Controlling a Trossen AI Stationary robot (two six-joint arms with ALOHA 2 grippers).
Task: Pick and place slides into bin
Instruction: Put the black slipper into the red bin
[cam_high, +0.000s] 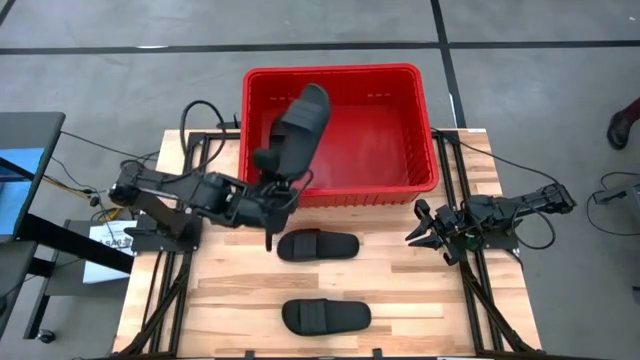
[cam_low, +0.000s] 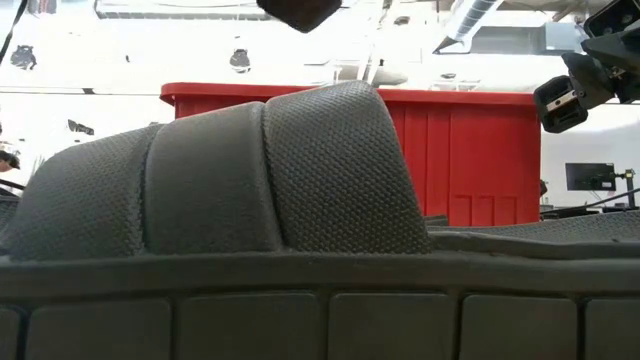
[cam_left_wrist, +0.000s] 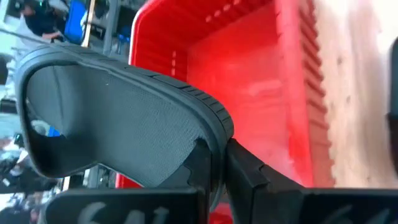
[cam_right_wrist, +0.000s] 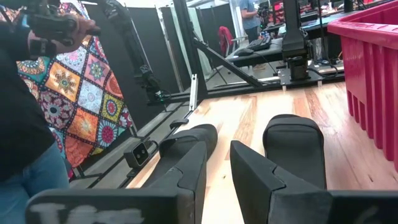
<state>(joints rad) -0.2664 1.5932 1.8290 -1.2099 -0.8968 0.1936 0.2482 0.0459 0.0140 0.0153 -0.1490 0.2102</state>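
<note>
The left claw (cam_high: 272, 182) is clenching one black slide (cam_high: 296, 128) by its edge and holding it lifted over the near left part of the red bin (cam_high: 425, 125). The slide is hanging tilted, toe pointing toward the bin's far wall, above the rim rather than resting inside. In the left wrist view the claw's dark fingers (cam_left_wrist: 208, 168) are pinching the slide's sole (cam_left_wrist: 124, 118), with the bin's red floor (cam_left_wrist: 249, 81) showing bare beyond it. From above, the visible part of the bin's floor is showing nothing lying on it, though the raised slide is covering part of it.

Two more slides are lying flat on the wooden table (cam_high: 230, 300), in front of the bin: one (cam_high: 317, 245) near the bin's front wall, the other (cam_high: 326, 316) closer to the table's front edge, well apart from the first. The low view is mostly filled by the ribbed strap of a slide (cam_low: 250, 170), with the bin (cam_low: 470, 150) standing behind it.

The right claw (cam_high: 422, 232) is waiting at the table's right side, beside the bin's near right corner, its fingers slightly parted and grasping nothing.
</note>
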